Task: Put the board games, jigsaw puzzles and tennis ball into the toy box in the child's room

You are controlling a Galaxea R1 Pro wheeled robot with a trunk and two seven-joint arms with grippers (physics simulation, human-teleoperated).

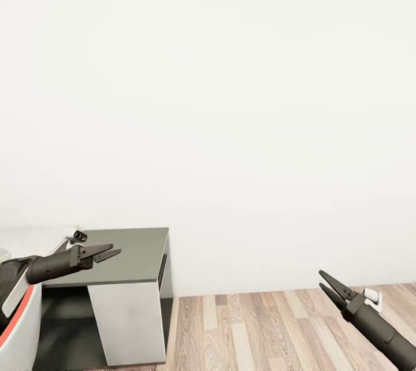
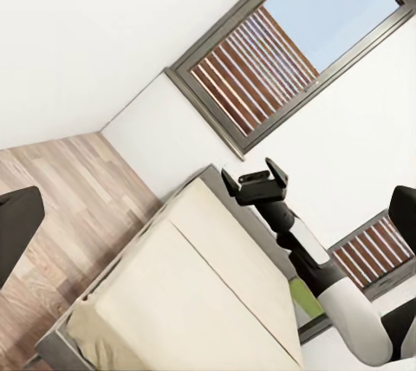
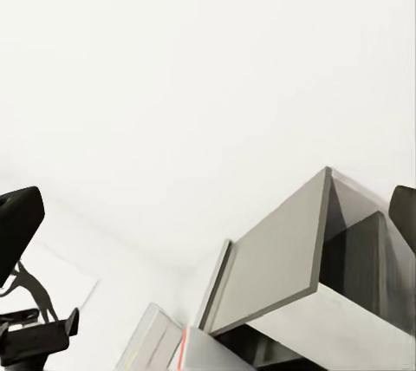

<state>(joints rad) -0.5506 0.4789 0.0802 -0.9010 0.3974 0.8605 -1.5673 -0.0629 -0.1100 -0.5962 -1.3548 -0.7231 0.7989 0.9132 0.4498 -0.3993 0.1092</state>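
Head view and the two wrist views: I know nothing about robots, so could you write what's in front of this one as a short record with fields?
setting: room with a plain white wall and a wood plank floor
furniture: grey-topped table with a white side, at the head view's lower left
bed: cream mattress, seen in the left wrist view
window: slatted window beyond the bed
left gripper: open, holding nothing, above the table top
right gripper: open, holding nothing, over the floor

Bright, even, perhaps window-lit; soft, faint shadows.
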